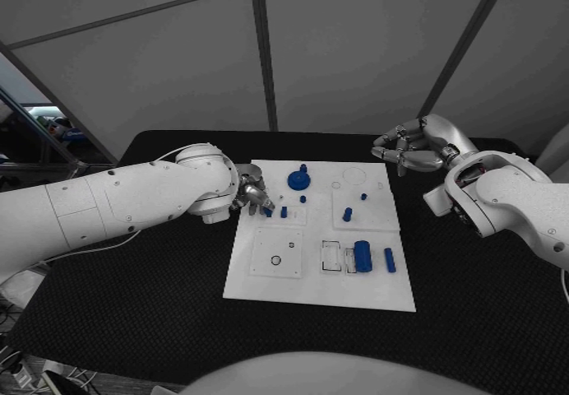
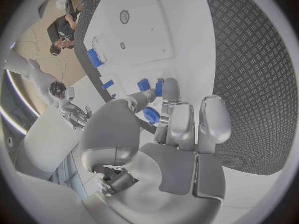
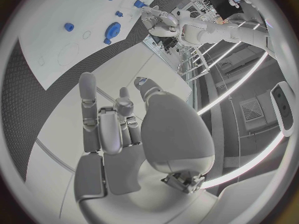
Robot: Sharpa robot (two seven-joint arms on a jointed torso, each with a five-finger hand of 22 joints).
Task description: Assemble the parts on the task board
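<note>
Left hand pinches a small blue plastic peg at my flat white task board's edge (right hand empty, fingers curled).

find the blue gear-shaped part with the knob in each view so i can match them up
Head view: the blue gear part stands at the far end of the task board, just right of the left hand.
Left wrist view: a blue round part beside the fingertips; probably the gear, half hidden.
Right wrist view: on the white board, near the far edge.
Shared landmark: the left hand, next to the gear.
</note>
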